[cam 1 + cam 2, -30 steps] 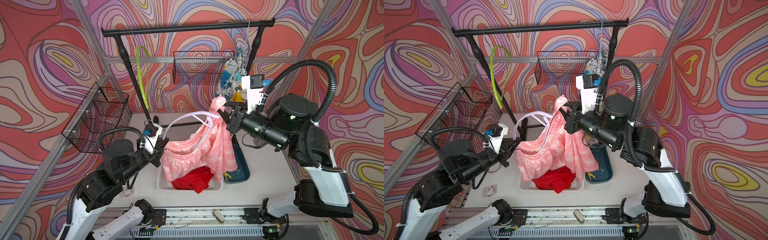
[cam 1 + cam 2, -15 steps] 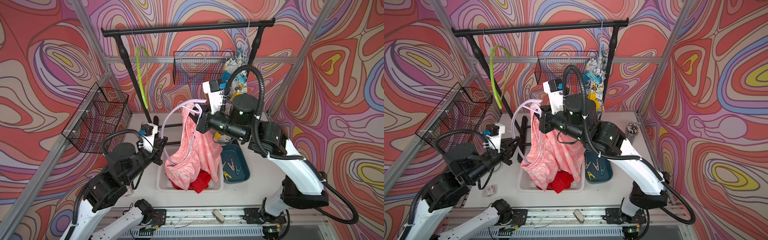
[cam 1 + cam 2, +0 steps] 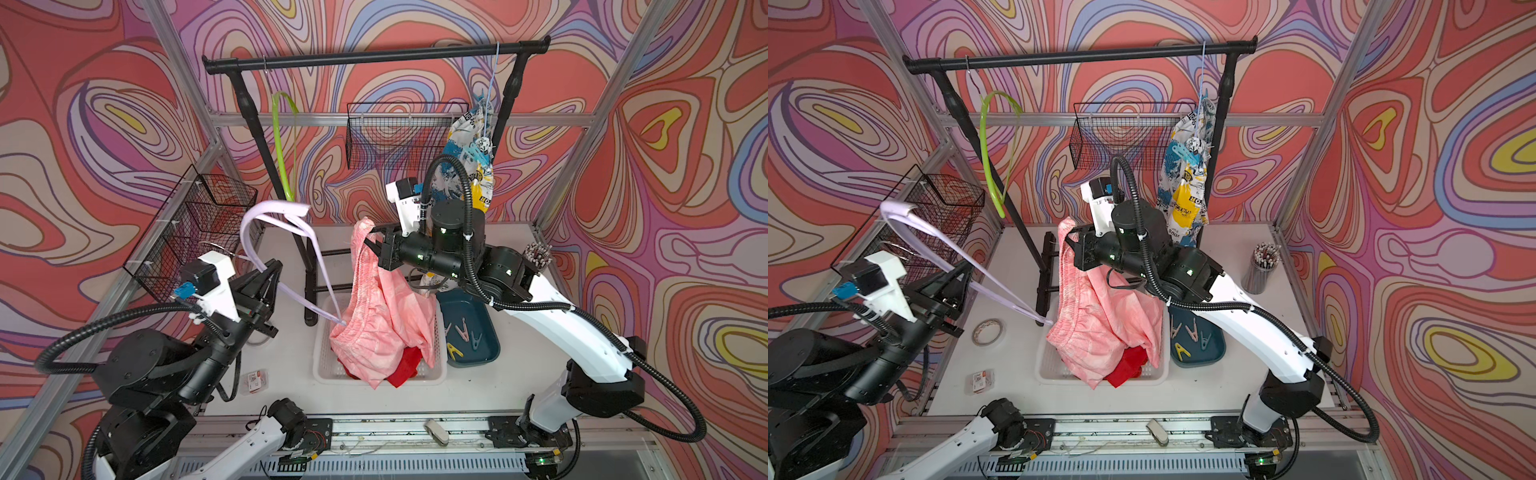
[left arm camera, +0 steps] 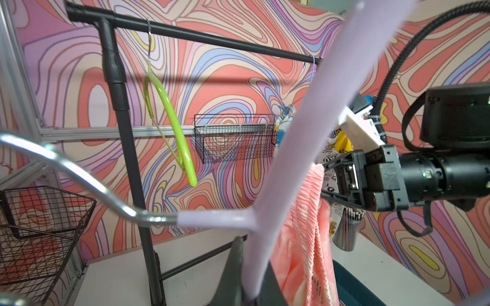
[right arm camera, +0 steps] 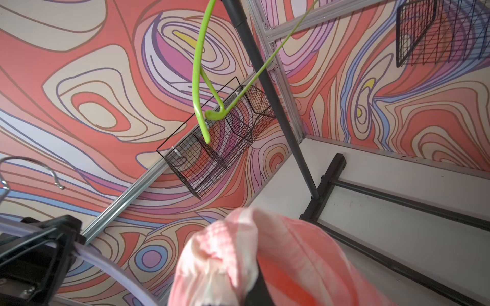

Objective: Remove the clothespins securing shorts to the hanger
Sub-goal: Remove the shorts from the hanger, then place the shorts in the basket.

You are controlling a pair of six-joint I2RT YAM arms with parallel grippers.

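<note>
I saw the right pincer (image 3: 371, 246) clamped shut on the top fold of the pink shorts (image 3: 374, 328), holding them up in the air above the white basket (image 3: 322, 368). The cloth hung down from the pincer, and its lower part lay in the basket on top of the red shorts (image 3: 405, 370). The left pincer (image 3: 272, 269) was closed around one arm of the lilac hanger (image 3: 286, 210), which was raised off the counter (image 3: 478, 386). The hanger's far tip touched the pink waistband. Loose clothespins (image 3: 462, 332) lay in the teal tray (image 3: 490, 349) just beside the basket, beneath the right arm and apart from both pincers. The printed shorts (image 3: 471, 166) hung from the black rail (image 3: 374, 58) behind the right arm.
</note>
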